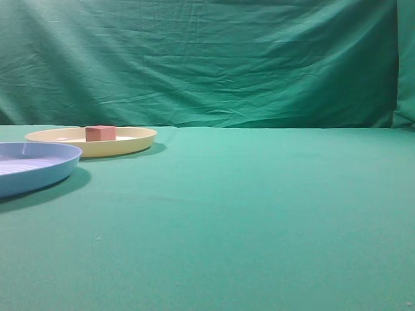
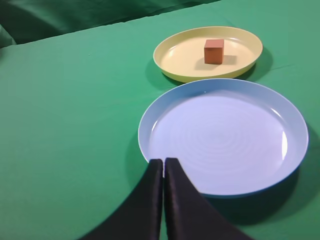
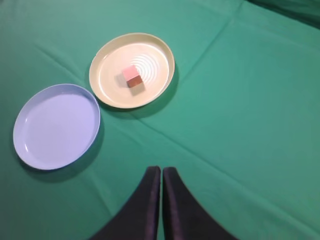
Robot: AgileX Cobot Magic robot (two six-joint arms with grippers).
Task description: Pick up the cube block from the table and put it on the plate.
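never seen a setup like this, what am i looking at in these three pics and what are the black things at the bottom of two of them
It is a two-armed robot at a table draped in green cloth. One picture looks along the table from the side; no arm shows there. The other two come from cameras on the arms' wrists, looking down. The black shapes are grippers: the left gripper and the right gripper, each with its fingers pressed together, holding nothing. On the cloth lie a light blue plate, which has nothing in it, and a pale yellow plate. A small reddish cube block sits inside the yellow one.
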